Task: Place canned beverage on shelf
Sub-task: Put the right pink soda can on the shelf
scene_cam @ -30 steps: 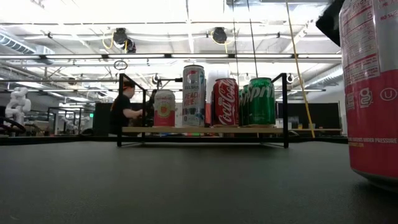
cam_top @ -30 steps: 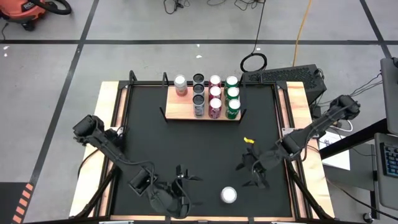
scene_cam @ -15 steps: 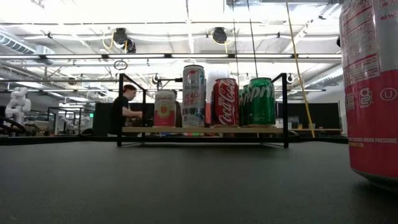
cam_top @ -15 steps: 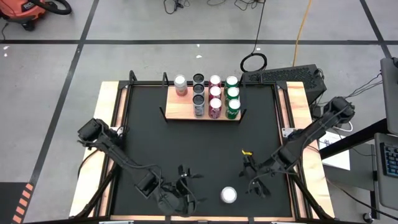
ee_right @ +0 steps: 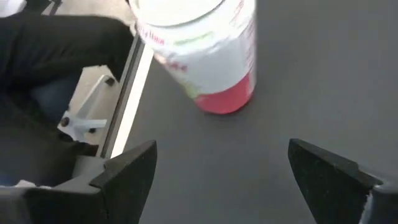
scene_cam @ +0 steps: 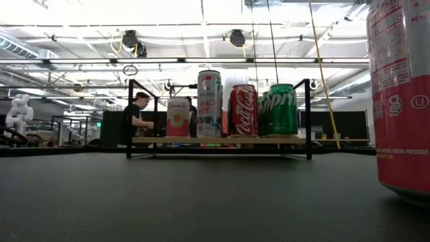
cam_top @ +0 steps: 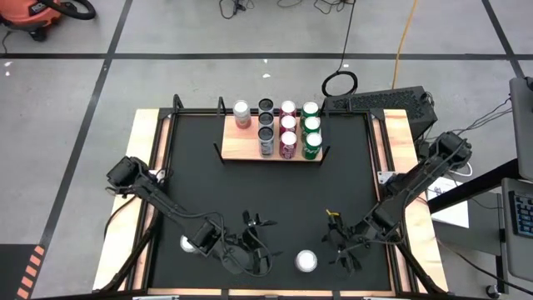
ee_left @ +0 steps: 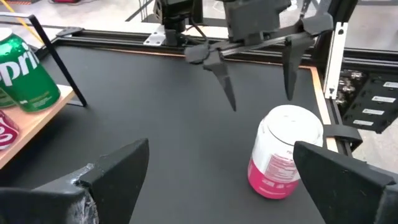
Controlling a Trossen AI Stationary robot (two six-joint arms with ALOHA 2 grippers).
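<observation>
My right arm has swung in toward the near edge of the black surface [cam_top: 191, 183] over the last second, and my two arms now flank a loose pink-and-white can [cam_top: 306, 262] standing upright there. The right claw [cam_top: 340, 247] has dropped from mid-mat to just beside the can on its right; the left claw [cam_top: 256, 247] has slid over to its left side, a little farther off. Both claws stand wide and hold nothing. I take this as the approach to a pick: the can is untouched, so the carry to the shelf is all still ahead.

The shelf [cam_top: 241, 150] sits at the far end of the surface, well apart from the loose cans.

Counted: one shelf; ten cans standing on it, one in the leftmost column and three each in the other three; two loose cans; two arms.
</observation>
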